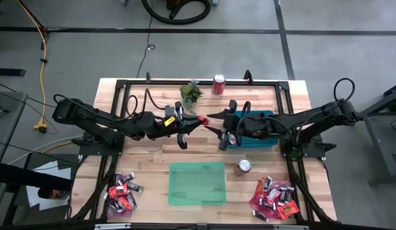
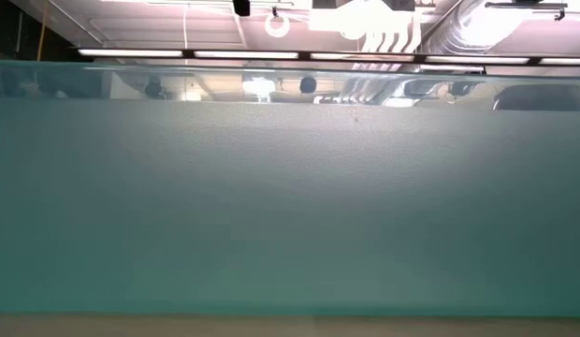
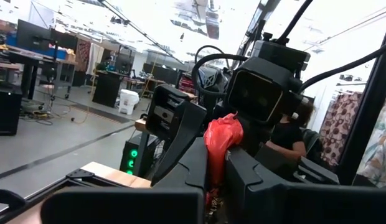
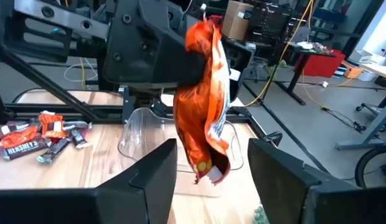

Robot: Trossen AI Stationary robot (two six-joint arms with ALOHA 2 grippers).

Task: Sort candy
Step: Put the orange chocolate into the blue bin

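Above the table's middle, my left gripper (image 1: pixel 195 121) is shut on a bright red-orange candy packet (image 4: pixel 204 106). The packet also shows between that gripper's fingers in the left wrist view (image 3: pixel 221 140). My right gripper (image 4: pixel 211 152) faces it from the table's right and is open. Its two fingers stand on either side of the packet's lower end (image 4: pixel 205 167) without touching it. Two heaps of candy lie at the near left (image 1: pixel 121 195) and near right (image 1: pixel 274 198). A clear green tray (image 1: pixel 197 183) lies near the front and a teal tray (image 1: pixel 268 142) under the right arm. My left gripper pinches the packet's upper part (image 4: pixel 204 55) between its two fingers, coming about level from the table's left. The crumpled packet hangs down below the fingers, clear of the table.
A red soda can (image 1: pixel 218 84) and a small green plant (image 1: pixel 190 93) stand at the far edge. Another can (image 1: pixel 244 167) stands right of the green tray. A greenish tray wall (image 2: pixel 290 206) fills the low view. A black frame (image 1: pixel 121 83) borders the table.
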